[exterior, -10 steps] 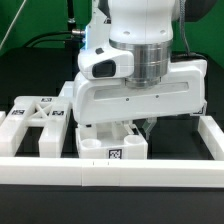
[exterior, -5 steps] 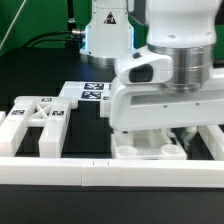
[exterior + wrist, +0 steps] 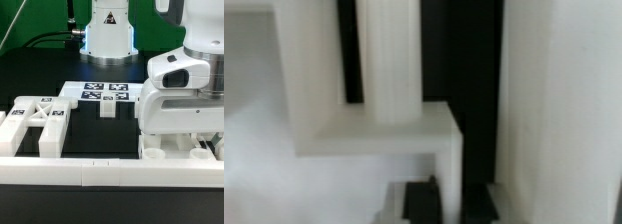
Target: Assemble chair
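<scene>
My gripper (image 3: 180, 140) hangs low at the exterior view's right, just behind the front rail. Its dark fingertips show below the white hand there. A white chair piece (image 3: 168, 150) with rounded ends sits under it. In the wrist view the two dark fingers (image 3: 422, 200) stand close on either side of a thin white edge of a chair piece (image 3: 402, 120), so the gripper (image 3: 450, 200) looks shut on it. An X-braced chair frame (image 3: 35, 122) with tags lies at the left. A small white block (image 3: 107, 108) stands near the middle.
The marker board (image 3: 95, 92) lies flat behind the middle, in front of the robot base (image 3: 108, 35). A long plain white rail (image 3: 90, 172) runs along the front edge, with a white border piece at the far right.
The arm has moved steadily toward the exterior view's right. The white piece under the hand has moved right with it. The marker board and the small block are now uncovered.
</scene>
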Robot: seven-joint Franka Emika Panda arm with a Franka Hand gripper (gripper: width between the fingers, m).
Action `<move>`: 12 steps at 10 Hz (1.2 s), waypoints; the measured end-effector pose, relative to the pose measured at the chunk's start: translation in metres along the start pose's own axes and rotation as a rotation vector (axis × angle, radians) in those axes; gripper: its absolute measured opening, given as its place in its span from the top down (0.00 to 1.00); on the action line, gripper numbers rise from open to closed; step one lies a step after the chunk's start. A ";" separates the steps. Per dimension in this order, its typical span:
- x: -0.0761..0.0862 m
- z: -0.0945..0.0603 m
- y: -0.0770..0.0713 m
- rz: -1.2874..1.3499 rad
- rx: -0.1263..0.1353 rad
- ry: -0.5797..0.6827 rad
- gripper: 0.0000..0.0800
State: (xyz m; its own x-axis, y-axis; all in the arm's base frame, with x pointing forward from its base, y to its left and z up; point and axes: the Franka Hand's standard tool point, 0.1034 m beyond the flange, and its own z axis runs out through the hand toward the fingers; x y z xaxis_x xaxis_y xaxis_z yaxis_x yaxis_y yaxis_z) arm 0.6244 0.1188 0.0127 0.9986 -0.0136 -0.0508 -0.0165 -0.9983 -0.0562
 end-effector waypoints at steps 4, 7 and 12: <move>0.000 0.001 0.007 0.007 -0.009 -0.001 0.96; -0.001 -0.017 0.020 0.014 -0.028 -0.018 0.47; -0.031 -0.066 0.039 -0.048 -0.008 0.020 0.19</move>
State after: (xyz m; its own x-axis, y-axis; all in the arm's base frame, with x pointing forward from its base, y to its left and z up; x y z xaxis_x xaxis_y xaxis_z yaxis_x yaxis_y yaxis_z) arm 0.5960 0.0767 0.0782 0.9991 0.0329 -0.0279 0.0315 -0.9982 -0.0502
